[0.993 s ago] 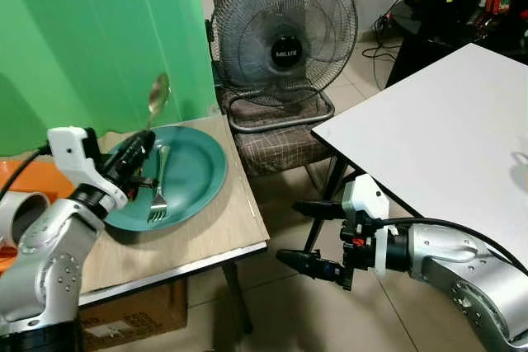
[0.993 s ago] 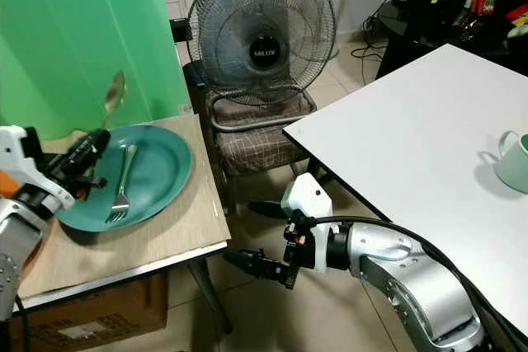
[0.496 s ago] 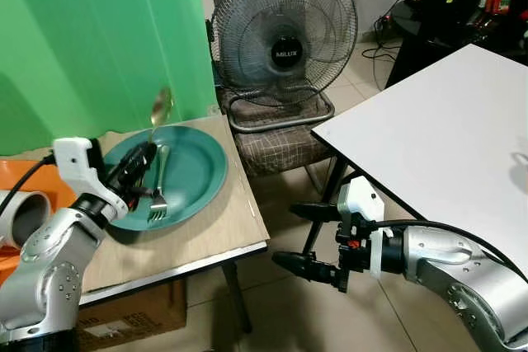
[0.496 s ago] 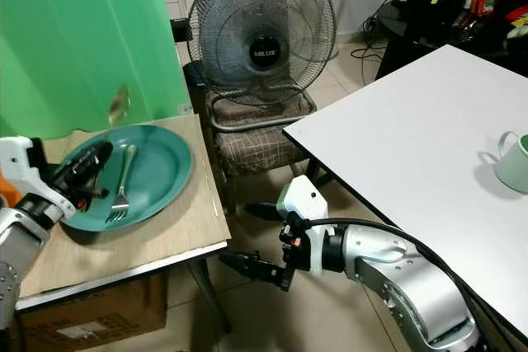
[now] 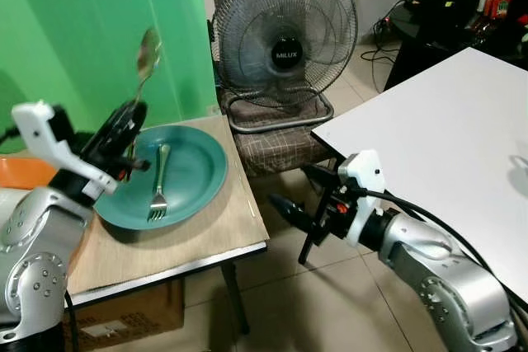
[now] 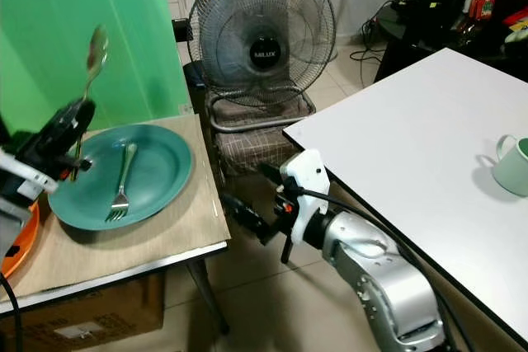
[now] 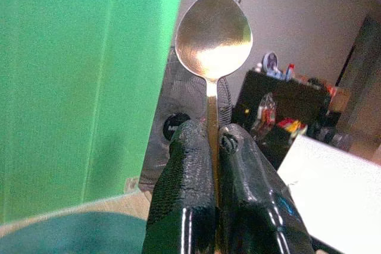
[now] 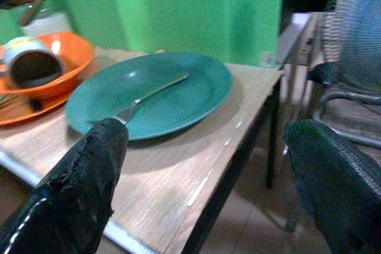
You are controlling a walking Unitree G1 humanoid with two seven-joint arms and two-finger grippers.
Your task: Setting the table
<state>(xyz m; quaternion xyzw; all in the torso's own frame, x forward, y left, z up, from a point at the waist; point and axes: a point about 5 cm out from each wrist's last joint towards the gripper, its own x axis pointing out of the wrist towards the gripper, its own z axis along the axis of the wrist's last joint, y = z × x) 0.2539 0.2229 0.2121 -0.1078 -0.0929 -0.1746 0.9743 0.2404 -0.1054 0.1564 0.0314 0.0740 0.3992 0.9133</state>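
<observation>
My left gripper [image 5: 126,119] is shut on the handle of a silver spoon [image 5: 147,45]. It holds the spoon upright, bowl up, over the far left rim of the teal plate [image 5: 202,162]. In the left wrist view the spoon [image 7: 213,34] stands between the closed fingers [image 7: 184,171]. A fork [image 5: 158,187] lies in the plate, which sits on a low wooden table [image 5: 210,232]. My right gripper [image 5: 297,190] is open and holds nothing. It hangs beside that table's near right corner, pointing at the plate [image 8: 178,96]. The white dining table [image 5: 445,121] is to the right.
A light green mug [image 6: 511,162] stands on the white table's right side. A standing fan [image 5: 285,30] rests on a checked chair [image 5: 280,142] between the two tables. An orange tray [image 8: 59,69] with a tipped mug [image 8: 28,63] lies left of the plate. A green screen stands behind.
My left gripper has lifted the spoon higher, up from the plate. My right arm has risen and moved forward, fingers still open.
</observation>
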